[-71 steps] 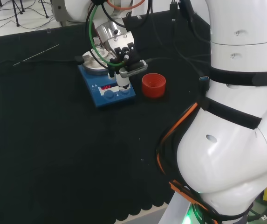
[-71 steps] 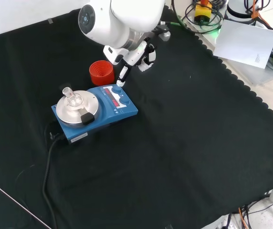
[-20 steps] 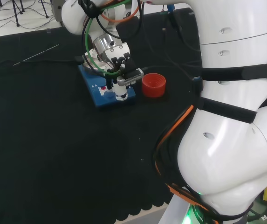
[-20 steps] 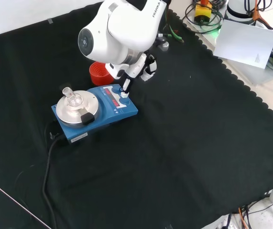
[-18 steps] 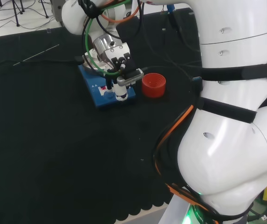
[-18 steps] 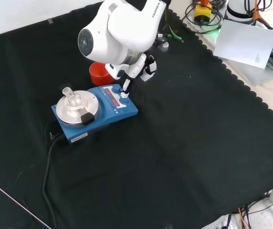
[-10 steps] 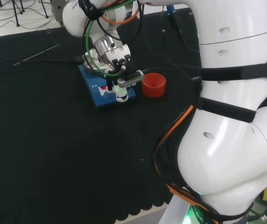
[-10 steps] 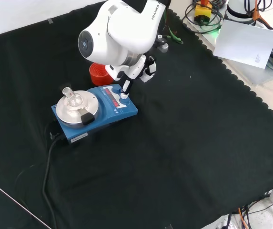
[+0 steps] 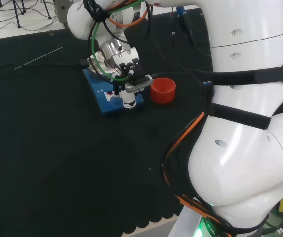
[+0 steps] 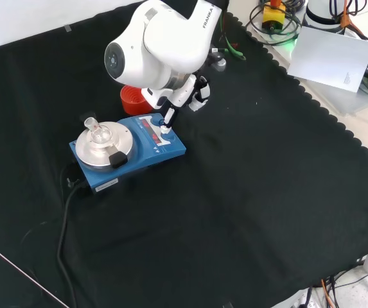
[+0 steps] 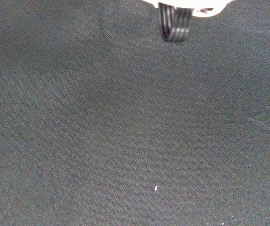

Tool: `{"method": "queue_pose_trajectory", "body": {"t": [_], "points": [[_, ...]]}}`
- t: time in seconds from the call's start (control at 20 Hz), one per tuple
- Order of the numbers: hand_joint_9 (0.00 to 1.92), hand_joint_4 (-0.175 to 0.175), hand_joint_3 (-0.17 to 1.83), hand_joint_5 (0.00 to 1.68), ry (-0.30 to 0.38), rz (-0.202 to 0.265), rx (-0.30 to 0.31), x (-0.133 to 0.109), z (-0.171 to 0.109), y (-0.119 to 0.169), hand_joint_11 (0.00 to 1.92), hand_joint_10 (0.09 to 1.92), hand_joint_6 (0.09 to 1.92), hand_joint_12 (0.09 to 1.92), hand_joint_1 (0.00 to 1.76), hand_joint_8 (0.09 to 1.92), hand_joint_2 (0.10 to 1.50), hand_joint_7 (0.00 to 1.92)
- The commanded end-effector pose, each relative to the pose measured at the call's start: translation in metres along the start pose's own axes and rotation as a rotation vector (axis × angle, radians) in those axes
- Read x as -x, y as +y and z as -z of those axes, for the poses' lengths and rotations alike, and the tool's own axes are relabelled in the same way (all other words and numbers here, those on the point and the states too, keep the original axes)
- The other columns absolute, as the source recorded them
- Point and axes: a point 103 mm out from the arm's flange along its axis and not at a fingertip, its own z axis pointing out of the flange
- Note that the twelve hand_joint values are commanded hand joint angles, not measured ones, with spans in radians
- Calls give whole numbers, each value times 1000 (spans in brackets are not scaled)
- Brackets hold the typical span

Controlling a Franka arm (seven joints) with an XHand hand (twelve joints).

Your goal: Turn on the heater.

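hand (image 10: 185,95): one finger pointed down on the heater's panel, rest curled, holding nothing
heater (image 10: 146,157): panel partly hidden by finger
red ring (image 9: 162,90): 3 o'clock of heater, head view
flask (image 10: 97,131): clear, contents unreadable

The heater (image 10: 129,154) sits on the desk (image 10: 248,192), toward the left in the front view. On its round plate (image 10: 100,145), at the left end of the unit, stands a small glass flask (image 10: 94,131). The control panel (image 10: 156,134) takes up the right end. Just behind that end, farther off in the front view, stands a cup (image 10: 132,97); in the head view the cup (image 9: 162,90) is just right of the heater (image 9: 112,95). The hand (image 10: 182,97) hangs above the panel's right end, one finger (image 10: 167,119) pointing down onto a knob there. A cable (image 10: 63,218) runs from the heater's left side toward the near edge, and a thin rod (image 10: 33,280) lies near the lower left corner.
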Motion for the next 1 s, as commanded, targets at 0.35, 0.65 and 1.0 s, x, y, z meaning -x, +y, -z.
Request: {"method": "queue_pose_trajectory", "body": {"t": [0.35, 0.65, 1.0], "points": [[1920, -45, 1015, 303, 19, 2, 66, -1, 28, -30, 1909, 1682, 87, 1604, 1440, 1853, 716, 1809], [1920, -45, 1017, 311, 36, -13, 89, 9, 34, -41, 1909, 1681, 87, 1603, 1440, 1852, 715, 1809], [1920, -46, 1018, 315, 46, -14, 99, 11, 32, -45, 1909, 1681, 87, 1602, 1440, 1850, 714, 1810]]}}
